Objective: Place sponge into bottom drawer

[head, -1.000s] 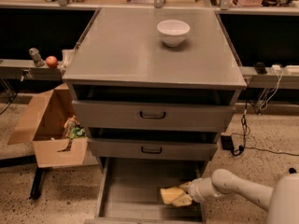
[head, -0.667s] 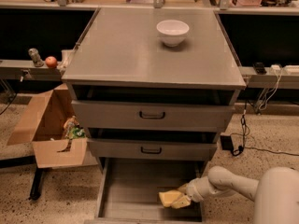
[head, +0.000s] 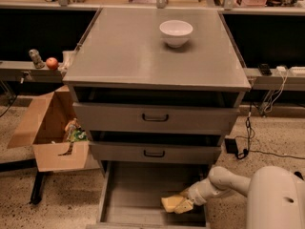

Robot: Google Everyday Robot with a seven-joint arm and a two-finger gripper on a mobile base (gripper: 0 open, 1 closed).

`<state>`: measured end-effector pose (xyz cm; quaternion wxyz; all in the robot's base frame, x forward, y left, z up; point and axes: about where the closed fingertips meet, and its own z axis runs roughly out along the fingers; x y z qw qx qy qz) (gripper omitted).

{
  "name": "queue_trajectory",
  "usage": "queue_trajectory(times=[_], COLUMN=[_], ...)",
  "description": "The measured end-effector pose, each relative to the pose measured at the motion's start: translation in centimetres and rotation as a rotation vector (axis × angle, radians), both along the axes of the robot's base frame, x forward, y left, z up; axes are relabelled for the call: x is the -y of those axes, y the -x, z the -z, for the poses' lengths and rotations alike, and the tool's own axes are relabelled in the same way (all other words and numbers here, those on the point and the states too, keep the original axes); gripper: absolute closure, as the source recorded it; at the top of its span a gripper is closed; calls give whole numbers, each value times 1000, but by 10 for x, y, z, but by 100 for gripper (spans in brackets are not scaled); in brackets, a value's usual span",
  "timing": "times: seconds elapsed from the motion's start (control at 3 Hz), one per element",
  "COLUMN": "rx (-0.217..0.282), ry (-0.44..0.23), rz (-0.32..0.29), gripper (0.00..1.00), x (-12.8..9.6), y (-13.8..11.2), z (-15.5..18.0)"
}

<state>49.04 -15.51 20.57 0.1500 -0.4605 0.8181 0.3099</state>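
The bottom drawer (head: 136,187) of the grey cabinet is pulled open, a shallow grey tray near the floor. My arm reaches in from the lower right. My gripper (head: 180,204) is over the drawer's front right part, opening at the pale-yellow sponge (head: 169,203). The sponge sits low inside the drawer, at or just above its floor; I cannot tell whether it touches. The two upper drawers (head: 155,118) are slightly ajar.
A white bowl (head: 176,32) stands on the cabinet top (head: 119,51). An open cardboard box (head: 52,128) with items sits on the floor to the left. Cables and a power adapter (head: 232,145) lie at the right. A shelf at the left holds an apple (head: 52,63).
My gripper and the sponge have moved a little to the left and lower into the bottom drawer. Nothing else has moved.
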Motion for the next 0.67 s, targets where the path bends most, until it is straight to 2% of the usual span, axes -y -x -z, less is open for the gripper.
queue_trajectory(times=[0.33,0.67], rx=[-16,-21], ry=[-9,-29], rz=[-18,-32], gripper=[0,0], x=[-2,-4], y=[2,2], z=[2,2])
